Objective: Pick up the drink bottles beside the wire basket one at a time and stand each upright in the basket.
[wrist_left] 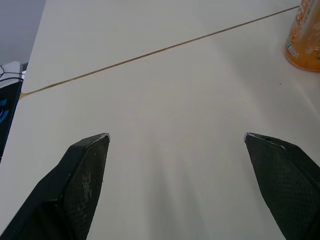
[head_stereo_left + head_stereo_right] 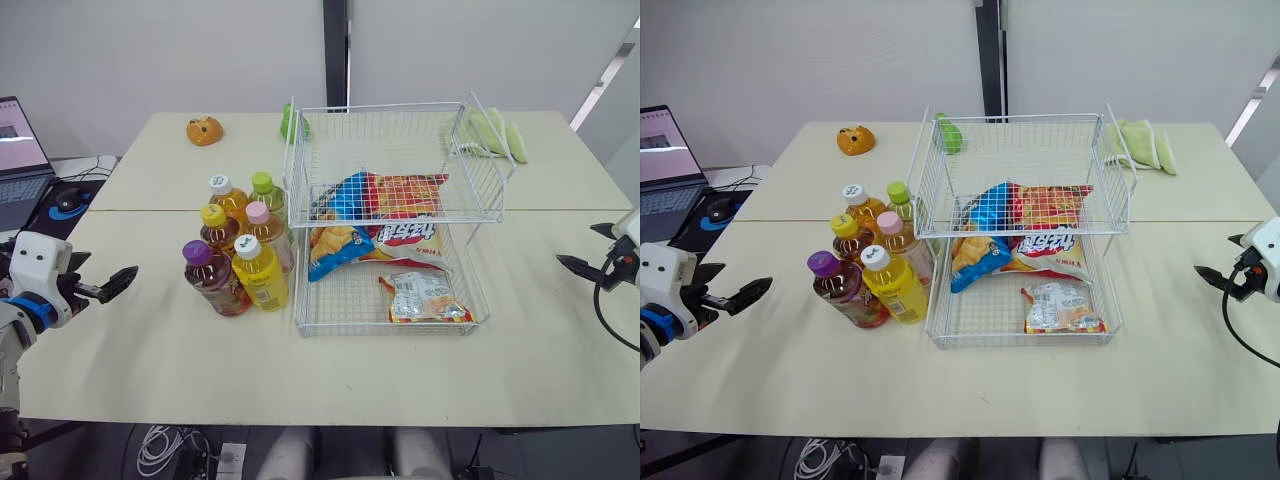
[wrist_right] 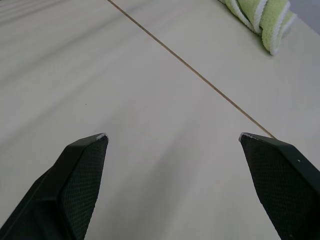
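Several drink bottles stand upright in a tight cluster just left of the wire basket [image 2: 300, 322]: a purple-capped dark one [image 2: 212, 281] and a white-capped yellow one [image 2: 262, 277] in front, others with yellow, pink, white and green caps behind. My left gripper [image 2: 105, 274] hovers open over the table's left edge, well left of the cluster; an orange bottle [image 1: 305, 40] shows at the edge of the left wrist view. At the table's right edge my right gripper [image 2: 586, 250] is open, far from the basket. Both grippers hold nothing.
Snack bags [image 2: 385, 240] lie in the two-tier basket. A green cloth [image 2: 492, 132] lies behind its right side, a green object [image 2: 292, 122] behind its left corner, and an orange toy [image 2: 204, 130] at the back left. A laptop [image 2: 18, 150] and a mouse [image 2: 70, 202] sit left of the table.
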You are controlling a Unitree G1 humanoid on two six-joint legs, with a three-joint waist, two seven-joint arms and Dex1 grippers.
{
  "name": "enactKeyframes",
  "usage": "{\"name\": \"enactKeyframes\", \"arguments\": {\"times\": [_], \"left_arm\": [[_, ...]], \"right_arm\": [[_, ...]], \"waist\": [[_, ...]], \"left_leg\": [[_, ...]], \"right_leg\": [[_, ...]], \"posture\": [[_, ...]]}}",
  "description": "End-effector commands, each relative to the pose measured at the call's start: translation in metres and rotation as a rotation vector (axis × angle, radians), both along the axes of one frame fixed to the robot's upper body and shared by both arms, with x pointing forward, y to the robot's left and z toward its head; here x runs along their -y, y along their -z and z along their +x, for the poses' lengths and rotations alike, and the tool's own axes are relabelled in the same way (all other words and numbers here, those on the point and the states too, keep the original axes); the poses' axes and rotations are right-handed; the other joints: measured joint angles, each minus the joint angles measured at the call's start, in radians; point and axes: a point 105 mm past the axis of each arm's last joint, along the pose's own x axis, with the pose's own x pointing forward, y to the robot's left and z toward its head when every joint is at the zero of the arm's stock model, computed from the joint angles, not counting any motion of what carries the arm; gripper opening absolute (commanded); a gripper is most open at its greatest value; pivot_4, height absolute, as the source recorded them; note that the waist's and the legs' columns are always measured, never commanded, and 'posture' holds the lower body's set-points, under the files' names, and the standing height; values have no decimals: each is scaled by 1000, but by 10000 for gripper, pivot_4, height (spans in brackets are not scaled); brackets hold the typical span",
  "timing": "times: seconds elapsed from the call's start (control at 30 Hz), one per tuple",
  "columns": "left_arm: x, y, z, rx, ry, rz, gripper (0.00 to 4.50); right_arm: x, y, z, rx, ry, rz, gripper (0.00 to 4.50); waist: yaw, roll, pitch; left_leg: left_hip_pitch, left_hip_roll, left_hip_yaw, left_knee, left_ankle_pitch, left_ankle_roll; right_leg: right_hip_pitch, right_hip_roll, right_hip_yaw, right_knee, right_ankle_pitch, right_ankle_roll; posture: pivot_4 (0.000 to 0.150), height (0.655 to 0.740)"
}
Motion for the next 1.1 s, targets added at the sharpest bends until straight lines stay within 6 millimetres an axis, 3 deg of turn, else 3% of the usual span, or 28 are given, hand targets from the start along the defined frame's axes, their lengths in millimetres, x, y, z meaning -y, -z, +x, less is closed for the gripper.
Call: {"name": "enactKeyframes", "arguments": {"times": [0.03, 0.17, 0.37, 1.1], "left_arm": [[-2, -15, -5, 23, 18, 51, 44796], [-2, -13, -8, 36, 20, 43, 44796], [-9, -25, -7, 102, 5, -6, 44796], [1, -33, -4, 150, 56, -56, 44796]], "right_arm": [[-2, -16, 2, 49, -13, -17, 45000], [-3, -19, 1, 50, -21, -21, 45000], [-2, -21, 2, 51, -9, -23, 45000], [4, -34, -1, 125, 24, -3, 45000]], "waist": [[0, 0, 0], [0, 0, 0], [8, 0, 0], [8, 0, 0]], "left_leg": [[0, 0, 0, 0, 0, 0], [0, 0, 1, 0, 0, 0], [0, 0, 0, 0, 0, 0], [0, 0, 1, 0, 0, 0]], "right_leg": [[0, 0, 0, 0, 0, 0], [0, 0, 1, 0, 0, 0], [0, 0, 0, 0, 0, 0], [0, 0, 1, 0, 0, 0]], "posture": [[1500, 7400], [1500, 7400], [1500, 7400], [1500, 7400]]}}
